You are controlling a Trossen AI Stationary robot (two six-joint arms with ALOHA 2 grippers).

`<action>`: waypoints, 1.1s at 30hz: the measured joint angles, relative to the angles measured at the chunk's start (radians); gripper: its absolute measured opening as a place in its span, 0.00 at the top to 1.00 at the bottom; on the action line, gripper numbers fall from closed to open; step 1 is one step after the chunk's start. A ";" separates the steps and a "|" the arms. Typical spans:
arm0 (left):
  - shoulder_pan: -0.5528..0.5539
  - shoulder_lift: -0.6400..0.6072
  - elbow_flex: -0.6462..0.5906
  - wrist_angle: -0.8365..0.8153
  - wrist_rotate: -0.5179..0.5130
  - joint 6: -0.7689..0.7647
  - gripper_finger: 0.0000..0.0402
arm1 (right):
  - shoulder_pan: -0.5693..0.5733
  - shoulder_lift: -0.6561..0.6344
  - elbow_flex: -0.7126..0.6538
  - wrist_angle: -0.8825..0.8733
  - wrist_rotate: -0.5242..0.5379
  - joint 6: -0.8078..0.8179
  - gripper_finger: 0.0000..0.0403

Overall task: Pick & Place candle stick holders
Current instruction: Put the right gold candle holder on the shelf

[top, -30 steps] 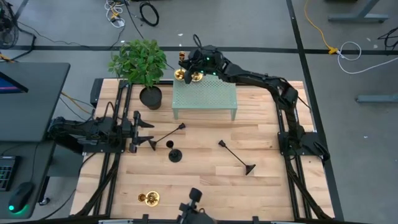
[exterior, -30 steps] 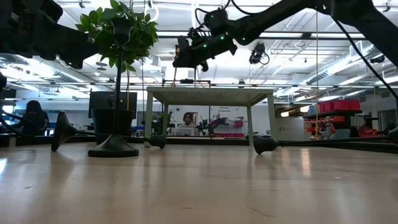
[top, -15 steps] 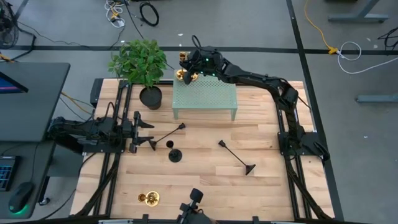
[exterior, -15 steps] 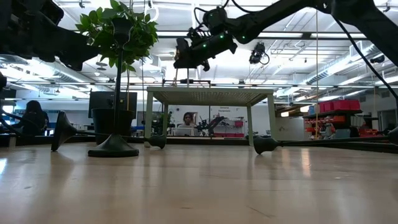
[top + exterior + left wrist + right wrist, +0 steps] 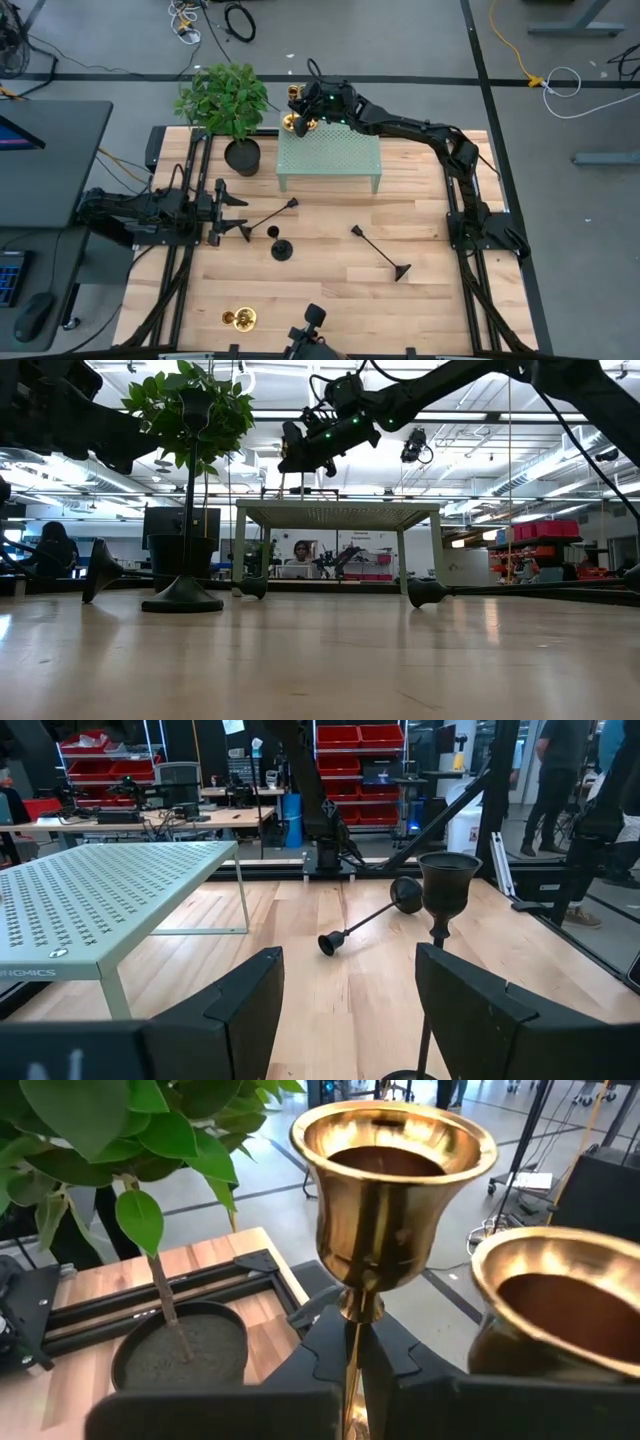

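Right gripper [image 5: 300, 108] clamps a gold candle stick holder [image 5: 385, 1200] at the perforated stand's [image 5: 330, 155] far-left corner.
We see its fingers closed on the thin stem, a second gold holder [image 5: 560, 1320] just beside. Our left gripper [image 5: 228, 210] waits open near the worktop's [image 5: 420, 190] left edge. Two black holders [image 5: 268, 216] [image 5: 380, 252] lie mid-worktop, one [image 5: 281, 250] stands upright, and a gold one [image 5: 241, 319] sits near the front edge.

Both arms are matte black with jointed links; the right gripper [image 5: 303, 103] carries small green lights.
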 joint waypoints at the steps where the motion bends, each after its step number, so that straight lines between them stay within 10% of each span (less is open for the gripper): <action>1: 0.000 0.000 0.000 0.000 0.000 0.000 0.44 | 0.000 0.000 0.000 -0.002 0.000 0.000 0.99; 33: 0.000 0.000 0.000 0.000 0.000 0.000 0.44 | 0.000 0.001 -0.096 0.097 -0.060 0.033 0.85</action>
